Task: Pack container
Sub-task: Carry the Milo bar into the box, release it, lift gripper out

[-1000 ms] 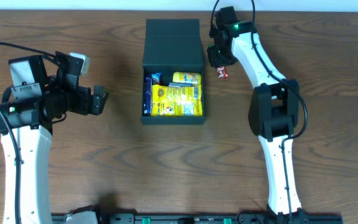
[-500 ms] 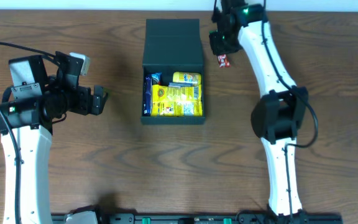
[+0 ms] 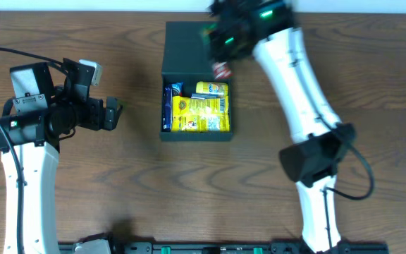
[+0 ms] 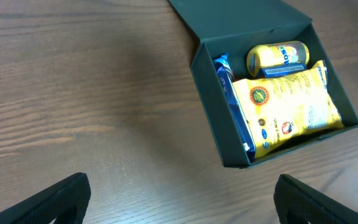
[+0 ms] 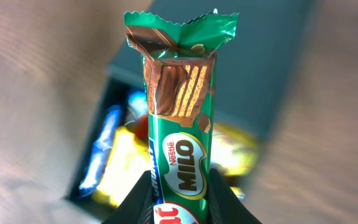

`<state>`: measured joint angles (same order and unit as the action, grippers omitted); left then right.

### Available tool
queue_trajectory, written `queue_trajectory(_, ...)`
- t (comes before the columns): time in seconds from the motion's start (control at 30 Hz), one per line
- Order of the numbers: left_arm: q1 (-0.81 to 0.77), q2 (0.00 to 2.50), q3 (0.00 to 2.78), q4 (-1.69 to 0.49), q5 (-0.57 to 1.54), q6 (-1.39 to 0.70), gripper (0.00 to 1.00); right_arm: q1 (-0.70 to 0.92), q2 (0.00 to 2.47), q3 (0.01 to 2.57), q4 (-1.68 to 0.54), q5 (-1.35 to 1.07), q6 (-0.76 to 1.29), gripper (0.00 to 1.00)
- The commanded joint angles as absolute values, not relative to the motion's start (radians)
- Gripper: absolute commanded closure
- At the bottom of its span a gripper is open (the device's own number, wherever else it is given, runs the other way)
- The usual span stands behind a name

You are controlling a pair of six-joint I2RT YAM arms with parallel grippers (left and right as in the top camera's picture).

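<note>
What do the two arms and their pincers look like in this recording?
The left arm and right arm match: white tubular links, black joint housings, black cables looping off them, and a green light near each wrist. The left pincer and right pincer have plain black fingers.

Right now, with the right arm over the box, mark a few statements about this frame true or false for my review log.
1. The right tool is shut on a green Milo bar. True.
2. The container has its lid closed. False: the lid is folded back, and the packets inside are in plain view.
3. The left tool grips a yellow packet. False: it is open and empty, off to the left of the container.
4. A blue packet sits between the large yellow packet and a container wall. True.
</note>
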<state>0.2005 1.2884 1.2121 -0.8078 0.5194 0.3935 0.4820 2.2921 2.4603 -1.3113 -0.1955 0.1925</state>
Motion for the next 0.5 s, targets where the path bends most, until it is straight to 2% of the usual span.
queue_trajectory(0.0,0.203,1.281,1.215,-0.812,0.516,0.404,0.05,0.566,2.333,2.376,-1.267,-0.214,0.356,0.89)
queue_trajectory(0.33,0.203,1.281,1.215,-0.811,0.516,0.404,0.05,0.662,2.337,2.172,-1.106,-0.210,0.581,0.96)
queue_trajectory(0.47,0.203,1.281,1.215,-0.810,0.517,0.404,0.05,0.672,2.337,2.136,-1.081,-0.203,0.606,0.94)
